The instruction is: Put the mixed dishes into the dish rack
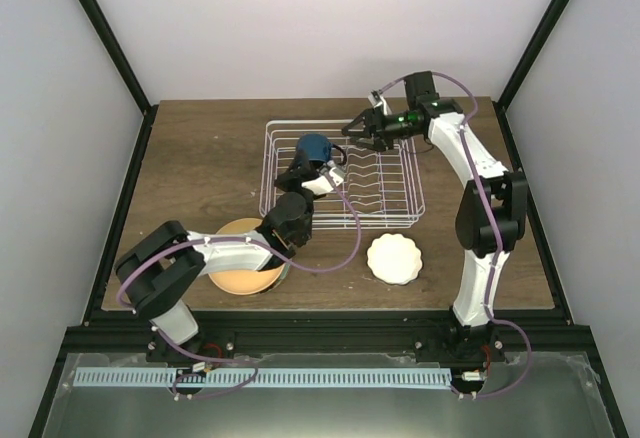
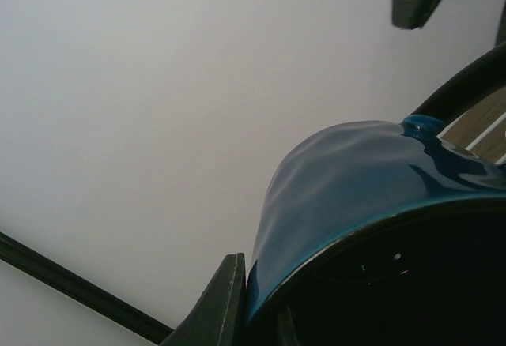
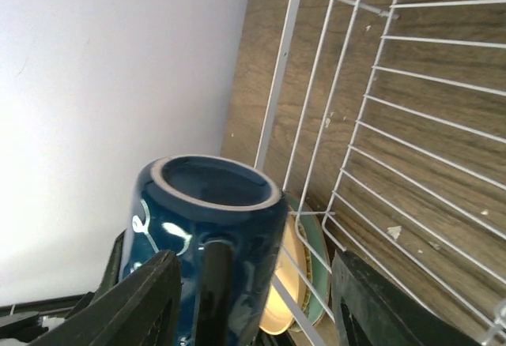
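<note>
Dark wood tabletop (image 1: 200,158), white walls around it. My left gripper (image 1: 315,165) is clamped on the rim of a glossy dark blue ceramic mug (image 1: 315,145), held over the white wire dish rack (image 1: 385,183). My right gripper (image 1: 351,137) has its jaws apart, either side of the mug's handle. A round orange-yellow plate (image 1: 240,278) and a small white scalloped dish (image 1: 393,258) sit on the table just outside the rack.

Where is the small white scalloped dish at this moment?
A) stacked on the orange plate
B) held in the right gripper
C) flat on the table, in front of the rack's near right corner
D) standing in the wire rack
C: the white scalloped dish lies flat on the table, just outside the dish rack and not touching it.
</note>
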You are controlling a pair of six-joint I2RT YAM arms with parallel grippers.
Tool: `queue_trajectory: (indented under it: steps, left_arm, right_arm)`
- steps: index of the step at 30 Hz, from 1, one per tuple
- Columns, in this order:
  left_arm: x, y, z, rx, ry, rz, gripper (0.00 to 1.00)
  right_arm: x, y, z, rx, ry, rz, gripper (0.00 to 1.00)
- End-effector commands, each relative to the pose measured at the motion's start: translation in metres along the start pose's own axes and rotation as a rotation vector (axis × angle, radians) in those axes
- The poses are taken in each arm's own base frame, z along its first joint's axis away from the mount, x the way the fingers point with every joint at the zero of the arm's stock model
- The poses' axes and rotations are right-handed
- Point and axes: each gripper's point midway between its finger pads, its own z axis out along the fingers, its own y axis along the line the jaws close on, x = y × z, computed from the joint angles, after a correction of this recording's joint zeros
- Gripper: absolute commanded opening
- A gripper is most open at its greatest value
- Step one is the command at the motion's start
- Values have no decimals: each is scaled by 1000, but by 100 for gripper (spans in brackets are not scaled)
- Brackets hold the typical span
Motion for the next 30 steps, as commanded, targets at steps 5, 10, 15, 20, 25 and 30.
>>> queue_trajectory:
  steps: [5, 10, 15, 20, 25, 30]
  left_arm:
    - [-14, 10, 1, -46, -54, -122, 0]
    - [-15, 9, 3, -56, -57, -121, 0]
    - [-15, 12, 4, -83, -58, -117, 0]
    - [-18, 12, 5, -92, -62, -117, 0]
    - [-17, 7, 8, -95, -60, -123, 0]
    - [-18, 1, 11, -93, -59, -125, 0]
  right_arm:
    - [16, 33, 11, -69, 47, -36, 52]
    - [24, 32, 17, -73, 68, -20, 51]
    - [33, 27, 20, -73, 90, -3, 50]
    - [36, 27, 20, -83, 98, -4, 47]
    - [36, 34, 21, -126, 105, -11, 43]
    - [34, 45, 22, -192, 115, -22, 36]
